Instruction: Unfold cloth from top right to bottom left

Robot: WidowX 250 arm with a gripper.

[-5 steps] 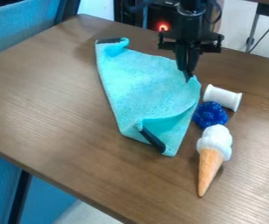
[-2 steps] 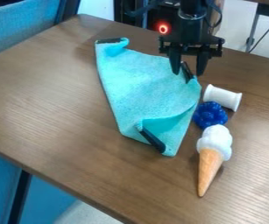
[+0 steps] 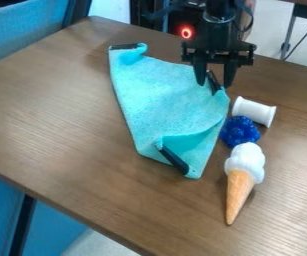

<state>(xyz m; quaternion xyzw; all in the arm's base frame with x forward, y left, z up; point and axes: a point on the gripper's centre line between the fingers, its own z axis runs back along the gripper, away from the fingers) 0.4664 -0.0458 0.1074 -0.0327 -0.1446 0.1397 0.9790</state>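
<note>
The gripper (image 3: 214,84) has opened: its fingers, close together a second ago, are now spread well apart, with the cloth's black corner strip (image 3: 213,83) between them and no grip on it that I can see. The cloth (image 3: 159,100) lies just as it did, spreading from under the gripper out to the left and down the view. So the opening has not unfolded anything. It looks like either a letting-go or a readying for a fresh grasp; the pictures do not settle which. The cloth seems to be doubled over along its long left edge, and unfolding it probably calls for pinching only the top layer at this corner and drawing it down and left. Taking both layers would drag the whole cloth.

The cloth is turquoise, soft and slightly fuzzy, roughly a lopsided triangle, with a raised, rumpled flap well below the gripper, beside another dark strip. Just below and right of the gripper is a smooth white spool (image 3: 254,111) with flared ends; beyond it come a glossy, knobbly blue thing (image 3: 240,131) and a toy ice cream cone (image 3: 241,180), rounded white on top, tapering tan below. The tabletop (image 3: 75,125) is brown with a streaky wood grain.
</note>
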